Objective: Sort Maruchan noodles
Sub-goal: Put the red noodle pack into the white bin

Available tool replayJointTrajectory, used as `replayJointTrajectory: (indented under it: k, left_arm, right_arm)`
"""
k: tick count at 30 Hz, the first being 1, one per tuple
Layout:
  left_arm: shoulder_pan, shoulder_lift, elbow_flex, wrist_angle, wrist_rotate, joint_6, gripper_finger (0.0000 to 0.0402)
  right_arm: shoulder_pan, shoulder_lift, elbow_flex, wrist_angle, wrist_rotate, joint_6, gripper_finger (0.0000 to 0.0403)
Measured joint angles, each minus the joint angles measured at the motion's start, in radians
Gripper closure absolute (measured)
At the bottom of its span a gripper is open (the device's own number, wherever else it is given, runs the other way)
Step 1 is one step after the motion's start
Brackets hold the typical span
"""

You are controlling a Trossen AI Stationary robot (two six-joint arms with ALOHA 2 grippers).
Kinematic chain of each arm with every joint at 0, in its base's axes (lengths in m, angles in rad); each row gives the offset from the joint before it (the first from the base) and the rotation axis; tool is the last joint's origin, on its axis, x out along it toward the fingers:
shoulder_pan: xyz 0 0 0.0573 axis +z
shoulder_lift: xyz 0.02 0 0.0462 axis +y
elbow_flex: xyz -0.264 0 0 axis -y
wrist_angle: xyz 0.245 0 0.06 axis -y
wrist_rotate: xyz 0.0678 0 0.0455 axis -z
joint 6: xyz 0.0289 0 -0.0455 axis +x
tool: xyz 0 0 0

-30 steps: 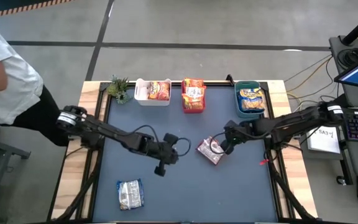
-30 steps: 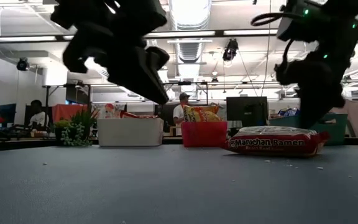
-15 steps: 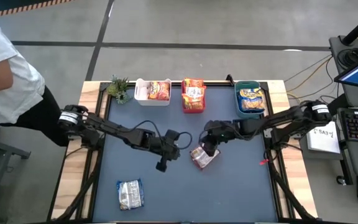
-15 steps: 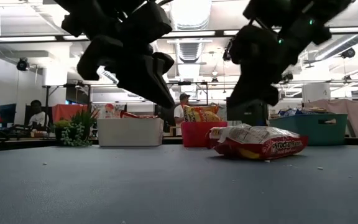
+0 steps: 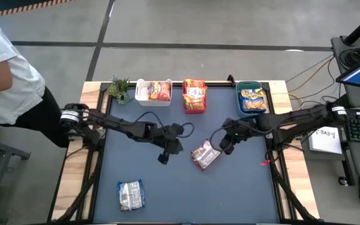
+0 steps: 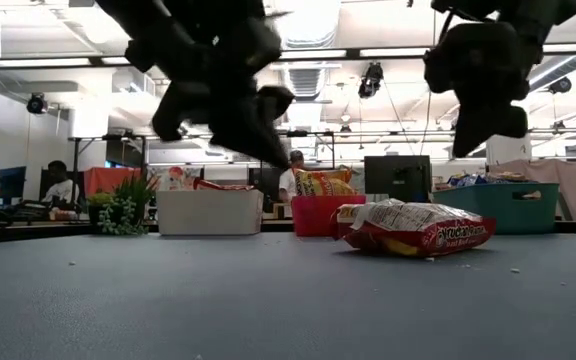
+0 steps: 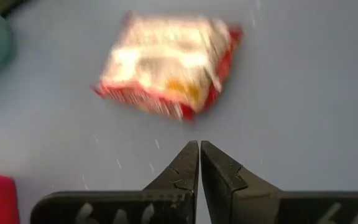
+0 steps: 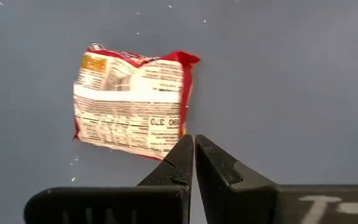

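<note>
A red-and-white noodle packet (image 5: 205, 155) lies loose mid-surface (image 5: 242, 194) between the closed, empty left pincer (image 5: 162, 159) and right pincer (image 5: 225, 149), probably awaiting a bin (image 5: 194, 106).

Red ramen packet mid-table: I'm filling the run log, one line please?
red packet: loose, mid-table | left gripper: shut, beside it | right gripper: shut, beside it

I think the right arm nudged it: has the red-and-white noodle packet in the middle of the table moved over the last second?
Yes. In the high view the red-and-white noodle packet has slid left, farther from the teal bin, and turned.
</note>
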Motion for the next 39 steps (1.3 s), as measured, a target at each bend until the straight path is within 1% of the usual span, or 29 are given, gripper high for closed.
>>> replayJointTrajectory:
  k: [3, 5, 7, 9, 13, 15, 19, 23, 25, 28, 31, 35, 39]
  left_arm:
    - [0.037, 0.002, 0.0, -0.064, -0.001, 0.034, 0.0402]
    - [0.06, -0.004, 0.0, -0.086, 0.002, 0.008, 0.0402]
    - [0.071, -0.008, 0.0, -0.082, 0.031, -0.045, 0.0402]
    - [0.07, -0.004, 0.0, -0.026, 0.048, -0.118, 0.0402]
    - [0.063, 0.05, 0.0, 0.191, 0.052, -0.265, 0.0402]
    - [0.057, 0.083, 0.0, 0.26, 0.053, -0.298, 0.0402]
    - [0.046, 0.133, 0.0, 0.352, 0.063, -0.305, 0.0402]
    - [0.044, 0.169, 0.0, 0.39, 0.064, -0.343, 0.0402]
    - [0.041, 0.176, 0.0, 0.4, 0.087, -0.353, 0.0402]
    - [0.035, 0.196, 0.0, 0.421, 0.099, -0.365, 0.0402]
    - [0.036, 0.228, 0.0, 0.48, 0.123, -0.375, 0.0402]
    - [0.036, 0.283, 0.0, 0.553, 0.191, -0.386, 0.0402]
    - [0.035, 0.311, 0.005, 0.564, 0.201, -0.426, 0.0402]
  right_arm:
    - [0.0, -0.018, -0.001, 0.001, -0.004, 0.018, 0.0394]
    - [0.0, -0.022, -0.001, 0.001, -0.021, 0.036, 0.0394]
    - [0.0, -0.021, -0.001, -0.002, -0.053, 0.043, 0.0394]
    - [0.0, -0.015, -0.001, -0.002, -0.073, 0.052, 0.0394]
    - [0.0, 0.01, -0.001, -0.006, -0.08, 0.095, 0.0388]
    - [0.0, 0.022, -0.001, -0.008, -0.097, 0.112, 0.0376]
    - [0.002, 0.041, -0.002, -0.007, -0.14, 0.133, 0.0339]
    - [0.004, 0.038, -0.027, -0.004, -0.146, 0.138, 0.0292]
    - [0.004, 0.031, -0.048, -0.002, -0.146, 0.146, 0.0269]
    - [0.004, 0.026, -0.095, 0.061, -0.137, 0.164, 0.0238]
    - [0.004, 0.026, -0.161, 0.194, -0.137, 0.185, 0.0212]
    - [0.004, 0.027, -0.249, 0.36, -0.138, 0.214, 0.0186]
    - [0.004, 0.026, -0.321, 0.489, -0.165, 0.259, 0.0162]
